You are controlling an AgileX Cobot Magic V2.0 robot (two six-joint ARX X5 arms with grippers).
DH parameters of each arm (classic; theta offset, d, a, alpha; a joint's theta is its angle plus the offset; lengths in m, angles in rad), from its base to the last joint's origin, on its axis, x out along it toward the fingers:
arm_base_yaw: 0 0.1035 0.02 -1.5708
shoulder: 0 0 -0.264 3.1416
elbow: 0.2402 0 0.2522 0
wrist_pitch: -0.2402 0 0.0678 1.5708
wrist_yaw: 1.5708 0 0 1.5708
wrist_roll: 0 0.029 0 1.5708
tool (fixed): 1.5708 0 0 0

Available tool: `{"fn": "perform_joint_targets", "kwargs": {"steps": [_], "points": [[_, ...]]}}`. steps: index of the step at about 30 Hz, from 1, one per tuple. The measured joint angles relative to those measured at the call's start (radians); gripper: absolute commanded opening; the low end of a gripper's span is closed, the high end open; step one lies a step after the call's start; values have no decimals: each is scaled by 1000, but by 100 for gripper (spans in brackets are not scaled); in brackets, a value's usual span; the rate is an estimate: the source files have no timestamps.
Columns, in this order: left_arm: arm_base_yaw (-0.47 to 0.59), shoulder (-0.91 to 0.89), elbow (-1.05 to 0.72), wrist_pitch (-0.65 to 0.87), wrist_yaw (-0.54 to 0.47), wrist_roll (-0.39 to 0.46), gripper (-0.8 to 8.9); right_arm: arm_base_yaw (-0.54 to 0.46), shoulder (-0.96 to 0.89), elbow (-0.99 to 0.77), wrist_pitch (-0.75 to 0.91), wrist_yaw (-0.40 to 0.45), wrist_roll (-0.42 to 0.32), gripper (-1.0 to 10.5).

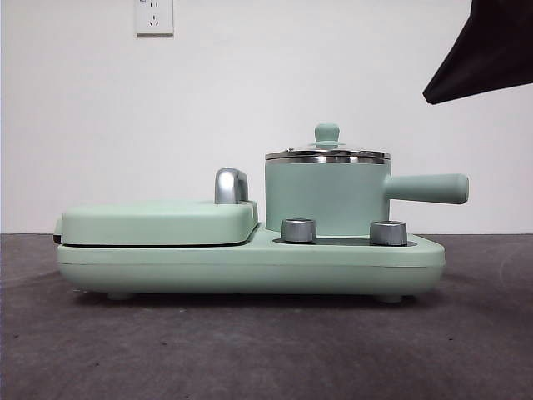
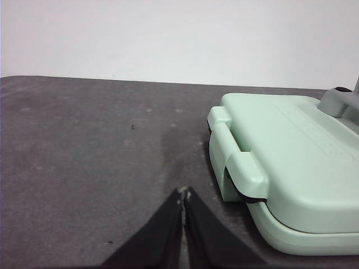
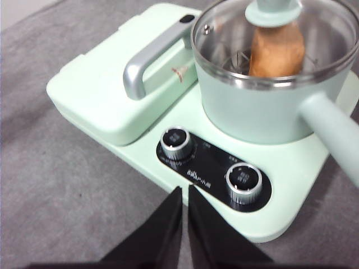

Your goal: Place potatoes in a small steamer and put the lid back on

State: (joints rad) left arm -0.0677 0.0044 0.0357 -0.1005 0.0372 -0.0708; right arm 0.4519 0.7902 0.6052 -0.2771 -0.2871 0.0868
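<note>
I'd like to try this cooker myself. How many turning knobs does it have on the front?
2. One knob sits on the black panel below the griddle's chrome handle; the other knob is beside it, in front of the small steamer. Others could be hidden elsewhere.

Mint-green steamer (image 1: 326, 198), steel rim; clear lid (image 3: 280, 33), mint knob; orange-brown potato (image 3: 276, 55); dark grey table (image 1: 250, 350).

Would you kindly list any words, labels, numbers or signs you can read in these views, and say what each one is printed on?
None can be read.
Black control panel: small pale print between the two knobs, too blurred to read.
Knob tops: faint markings, illegible.
Griddle cover: a small reddish mark beside the chrome handle, unreadable.
Wall socket: no legible text.
</note>
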Motion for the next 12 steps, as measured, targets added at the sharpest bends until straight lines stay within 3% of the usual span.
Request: {"fn": "perform_joint_targets", "kwargs": {"steps": [7,12], "points": [[0,0,0,0,0,0,6,-1,-5,0,2,11,-14,13],[0,0,0,0,0,0,6,-66,-123,-81,56,197,-120,13]]}}
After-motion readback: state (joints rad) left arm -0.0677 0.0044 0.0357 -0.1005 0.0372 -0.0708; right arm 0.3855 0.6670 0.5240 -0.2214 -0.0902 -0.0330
